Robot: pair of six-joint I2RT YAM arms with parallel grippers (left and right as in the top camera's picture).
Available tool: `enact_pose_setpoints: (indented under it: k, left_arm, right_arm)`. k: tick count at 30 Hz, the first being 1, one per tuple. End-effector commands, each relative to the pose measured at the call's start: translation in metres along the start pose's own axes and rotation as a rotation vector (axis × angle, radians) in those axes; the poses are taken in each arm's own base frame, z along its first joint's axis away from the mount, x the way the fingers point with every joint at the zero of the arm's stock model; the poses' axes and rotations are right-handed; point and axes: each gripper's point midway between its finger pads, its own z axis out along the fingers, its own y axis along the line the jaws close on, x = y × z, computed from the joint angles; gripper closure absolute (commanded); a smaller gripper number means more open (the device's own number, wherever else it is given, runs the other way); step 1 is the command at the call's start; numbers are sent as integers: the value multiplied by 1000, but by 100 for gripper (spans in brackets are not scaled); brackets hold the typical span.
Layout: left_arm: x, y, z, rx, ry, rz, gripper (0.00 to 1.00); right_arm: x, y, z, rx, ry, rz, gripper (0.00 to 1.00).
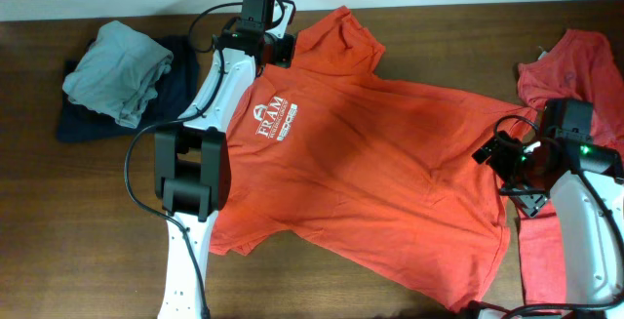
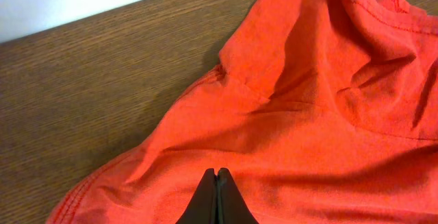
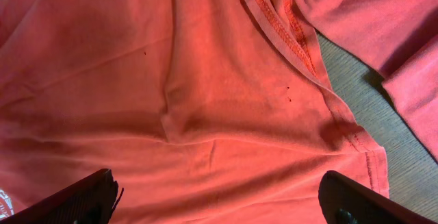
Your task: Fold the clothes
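Observation:
An orange-red T-shirt (image 1: 370,163) lies spread face up across the table, its white chest logo (image 1: 276,119) toward the upper left. My left gripper (image 1: 277,52) rests at the shirt's far left corner by a sleeve. In the left wrist view the left gripper (image 2: 217,173) is shut, tips pressed together over rumpled cloth (image 2: 308,101), with no fabric visible between them. My right gripper (image 1: 514,177) hangs over the shirt's right edge. Seen from the right wrist, it (image 3: 215,179) stands wide open above the fabric, close to a stitched hem (image 3: 287,39).
A second coral shirt (image 1: 575,70) lies crumpled at the right edge, also in the right wrist view (image 3: 369,11). A grey garment (image 1: 117,70) sits on a dark navy one (image 1: 83,124) at the far left. Bare wood table (image 1: 78,221) surrounds them.

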Motion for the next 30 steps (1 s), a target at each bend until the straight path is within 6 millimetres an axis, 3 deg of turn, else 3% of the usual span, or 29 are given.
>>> enact_pose_setpoints:
  k: [1, 14, 21, 30]
  left_arm:
    - [6, 12, 6, -33, 12, -16, 100]
    - [51, 31, 53, -69, 90, -35, 100]
    - [58, 68, 49, -216, 105, -97, 100]
    - [80, 117, 38, -283, 152, -241, 100]
  right_arm:
    - [-5, 1, -3, 4, -18, -8, 1]
    - [-5, 1, -3, 4, -18, -8, 2]
    - [-5, 1, -3, 4, -18, -8, 1]
    - [-5, 1, -3, 4, -18, -8, 1]
